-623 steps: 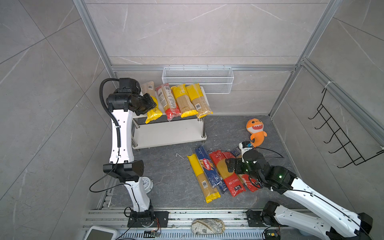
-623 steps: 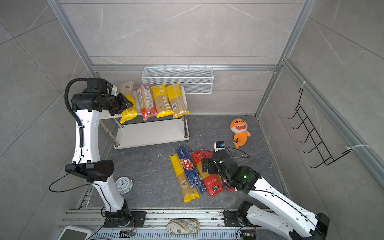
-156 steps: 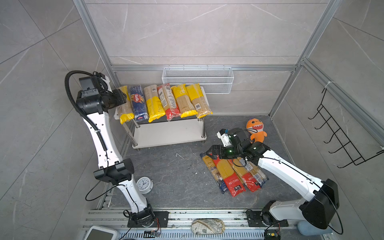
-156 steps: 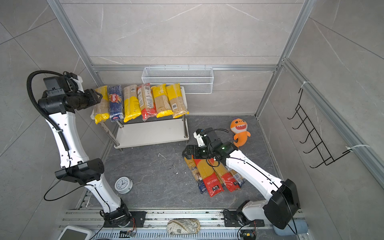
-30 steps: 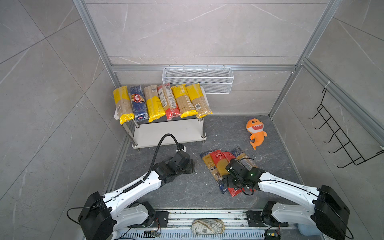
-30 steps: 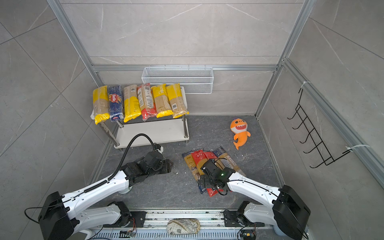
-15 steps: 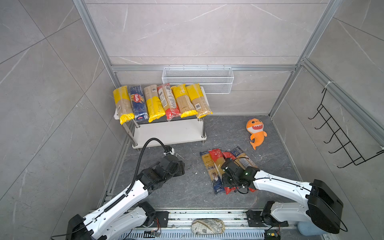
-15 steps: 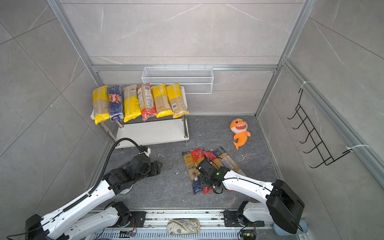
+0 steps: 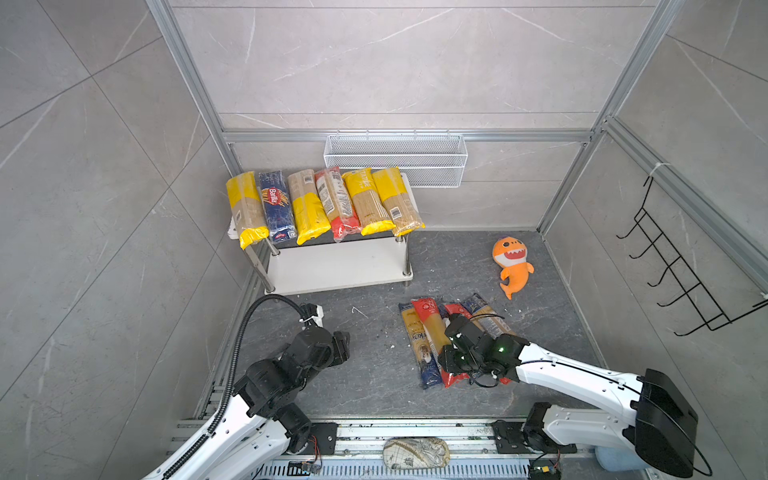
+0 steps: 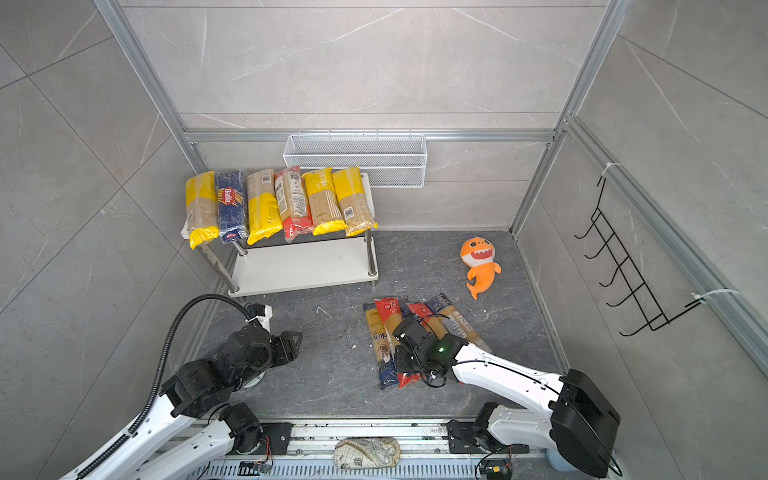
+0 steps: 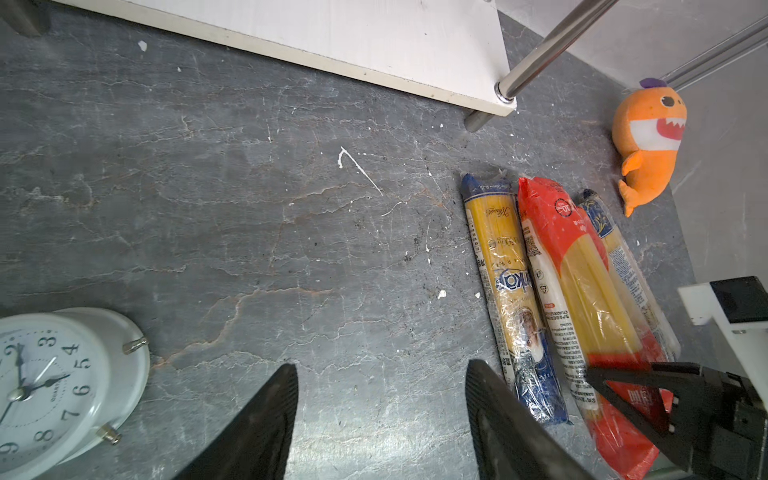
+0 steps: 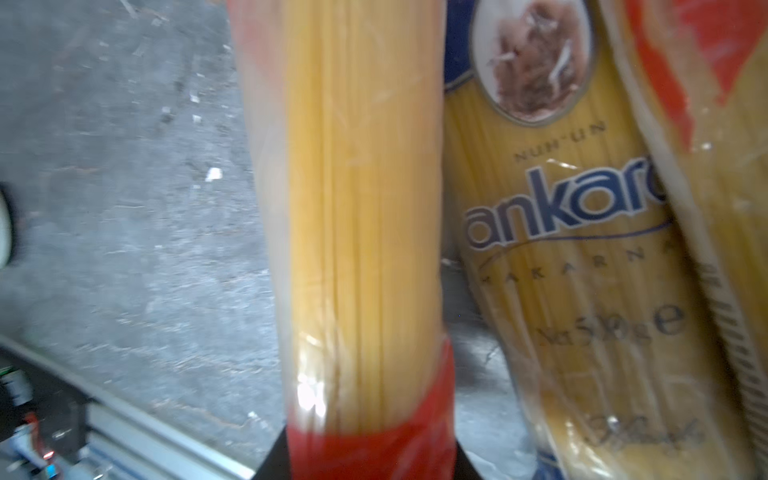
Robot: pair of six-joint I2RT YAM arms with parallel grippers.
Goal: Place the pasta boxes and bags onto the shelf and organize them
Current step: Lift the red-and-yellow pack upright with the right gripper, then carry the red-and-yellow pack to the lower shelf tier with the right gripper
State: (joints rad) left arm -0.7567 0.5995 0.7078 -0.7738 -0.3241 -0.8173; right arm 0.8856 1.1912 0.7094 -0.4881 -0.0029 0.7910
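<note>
Count, left to right in both top views. One shelf stands upper left of centre against the back wall, two white boards on metal legs. Its top board carries six packs side by side: four yellow-ended, one dark-blue Barilla pack second from the left, and one red-ended pack fourth. One white wire basket hangs on the wall just behind the shelf's right end. At lower left your left gripper sits over bare floor, well apart from every pack. The left wrist view shows its jaws moderately spread, with nothing between them and nothing touched. One white alarm clock stands on the floor near that arm. Right of centre you can count five packs on the floor, side by side and touching: the Ankara pack with dark-blue ends, the red floor pack, a second Ankara pack, a second red one and another dark-blue-ended one. The right arm hides part of that group. Your right gripper is at the group's lower end, jaws narrow and pressed on both sides of the red floor pack, close to its red end. You can't tell whether that pack is off the floor. One orange plush shark lies to the group's upper right, apart from it. One black hook rack hangs on the right wall.
</note>
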